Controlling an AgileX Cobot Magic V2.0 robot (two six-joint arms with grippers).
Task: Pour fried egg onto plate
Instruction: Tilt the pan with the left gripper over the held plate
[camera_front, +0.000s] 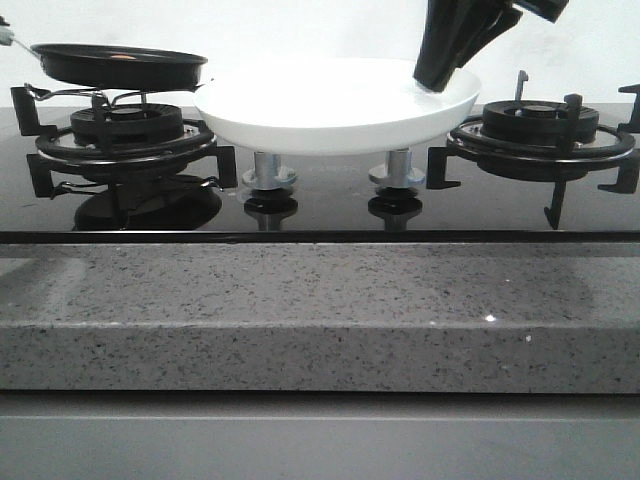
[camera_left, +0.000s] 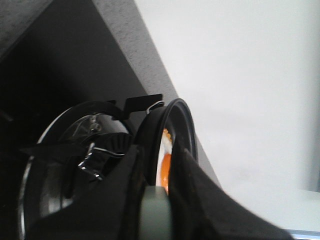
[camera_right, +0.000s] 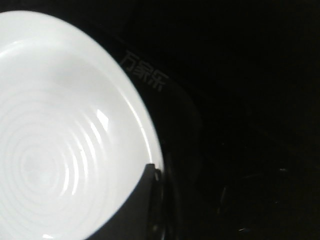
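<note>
A round black frying pan (camera_front: 118, 65), gripped at its handle by the left gripper (camera_left: 156, 200), hovers above the left burner, the small white-and-orange fried egg (camera_left: 165, 165) inside. The right gripper (camera_front: 440, 68) clamps the rim of the wide glossy white plate (camera_front: 330, 105), held raised and bare. Judging by this, the pour has not begun.

Ahead of me a plain white wall (camera_front: 320, 30) rises behind a glossy black glass hob (camera_front: 320, 205), evenly lit. A black iron burner grate (camera_front: 120, 135) sits far left, another (camera_front: 545, 135) far right. Nearest me runs a speckled grey stone counter edge (camera_front: 320, 320).
</note>
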